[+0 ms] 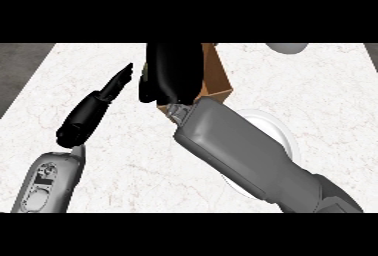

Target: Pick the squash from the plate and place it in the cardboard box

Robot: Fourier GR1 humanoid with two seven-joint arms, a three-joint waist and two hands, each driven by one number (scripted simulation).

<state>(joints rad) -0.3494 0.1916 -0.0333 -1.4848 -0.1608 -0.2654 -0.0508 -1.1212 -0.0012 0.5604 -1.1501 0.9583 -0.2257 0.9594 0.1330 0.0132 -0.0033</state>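
While the right hand sits over the cardboard box at 12 o'clock, it hides most of the box opening; only the brown right wall and near corner show past the black palm. Can't tell whether that hand is open, closed or holding anything, the back of it blocks the view. Squash: not visible anywhere, so can't tell where it is, and nothing can be said about its look. Plate is white, at 4 o'clock from centre, just beside the box's near corner, mostly covered by the right forearm, which crosses it diagonally from 5 o'clock; only the rim on the right shows. Left hand is at 9 o'clock, open, fingers straight and pointing toward 1 o'clock, tips near the right hand but apart from it, touching nothing. Counter is pale marble; its left edge runs diagonally from 11 down to 8 o'clock with dark floor beyond, and a dark strip shows at the 2 o'clock corner. Bare marble lies at 3 o'clock and between the two forearms at 6 o'clock. Pale round object at 1 o'clock is cut off by the top edge, well apart from the box
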